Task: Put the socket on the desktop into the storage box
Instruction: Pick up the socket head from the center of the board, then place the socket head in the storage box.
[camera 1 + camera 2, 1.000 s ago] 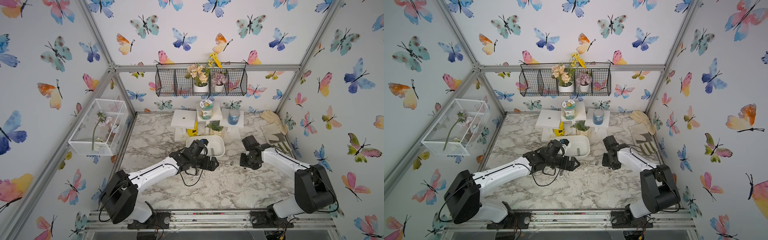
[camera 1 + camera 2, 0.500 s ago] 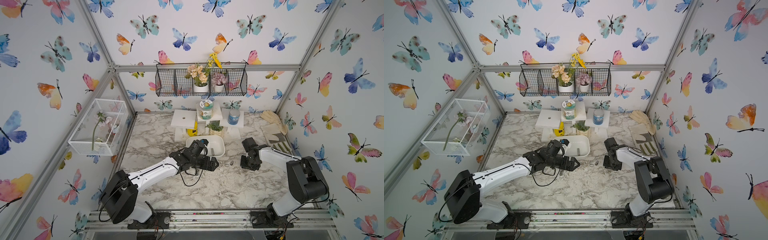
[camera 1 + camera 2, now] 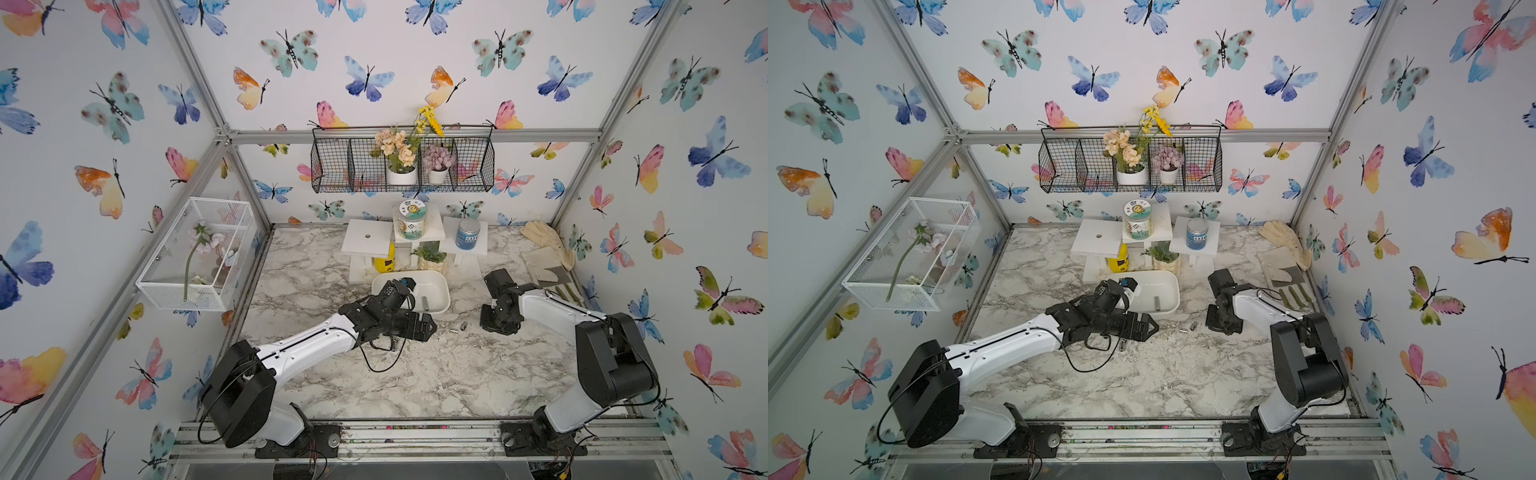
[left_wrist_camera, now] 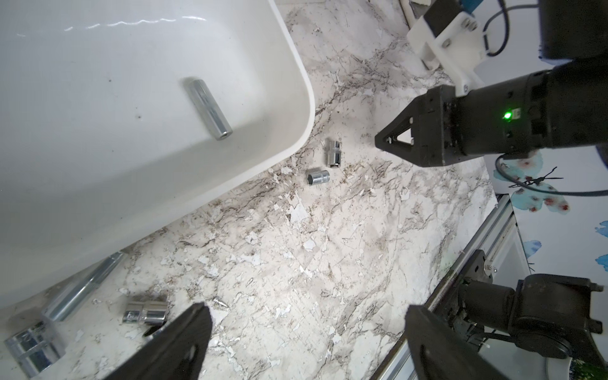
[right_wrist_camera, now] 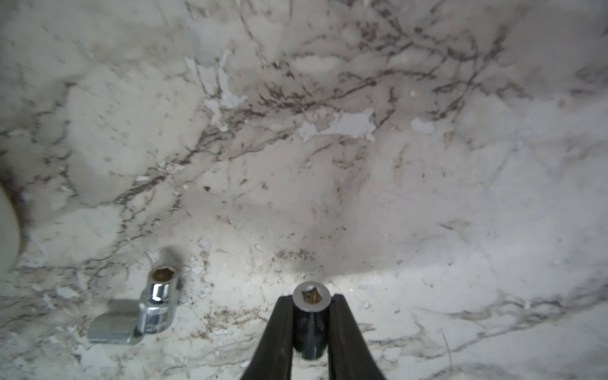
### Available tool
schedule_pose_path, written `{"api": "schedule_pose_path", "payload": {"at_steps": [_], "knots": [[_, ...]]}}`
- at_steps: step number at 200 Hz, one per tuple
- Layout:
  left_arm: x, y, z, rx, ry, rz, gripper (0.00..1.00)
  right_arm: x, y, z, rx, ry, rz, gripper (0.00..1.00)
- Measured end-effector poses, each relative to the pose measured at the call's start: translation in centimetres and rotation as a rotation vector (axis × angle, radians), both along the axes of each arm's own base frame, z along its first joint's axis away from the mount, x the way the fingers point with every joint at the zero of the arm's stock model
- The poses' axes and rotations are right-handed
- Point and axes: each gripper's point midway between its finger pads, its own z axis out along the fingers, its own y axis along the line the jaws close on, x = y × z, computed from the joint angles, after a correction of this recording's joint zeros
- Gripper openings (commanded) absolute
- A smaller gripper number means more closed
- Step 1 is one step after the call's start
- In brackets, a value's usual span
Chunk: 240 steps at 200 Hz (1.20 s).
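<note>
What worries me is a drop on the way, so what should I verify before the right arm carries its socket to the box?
1. Grip: the right gripper is shut on the held socket: ok.
2. Lift: held socket off the desktop: cannot tell.
3. Room: storage box holds one long socket, space left: ok.
4. Neighbours: two loose sockets lie apart from the right gripper: ok.
5. Path: left gripper, open, hangs near the box's rim: cannot tell.
</note>
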Motion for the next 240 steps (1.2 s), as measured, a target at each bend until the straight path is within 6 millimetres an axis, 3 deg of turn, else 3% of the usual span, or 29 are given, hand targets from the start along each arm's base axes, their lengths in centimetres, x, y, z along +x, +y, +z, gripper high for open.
{"api": "schedule_pose_path", "payload": {"at_steps": [63, 121, 194, 240], "knots": [[1.9, 2.6, 1.5, -0.016, -0.022, 0.089, 0.97, 3.2, 2.5, 6.2, 0.092, -0.136, 0.043, 0.18], [3.4, 7.5, 2.4, -0.023, -0.043, 0.234, 0.97, 4.7, 7.7, 10.0, 0.155, -0.202, 0.154, 0.18], [3.3, 12.4, 2.1, -0.026, -0.037, 0.367, 0.97, 5.9, 14.6, 9.0, 0.167, -0.166, 0.285, 0.17], [2.9, 14.1, 1.7, -0.026, -0.030, 0.410, 0.97, 6.4, 17.1, 7.6, 0.168, -0.144, 0.324, 0.17]]}}
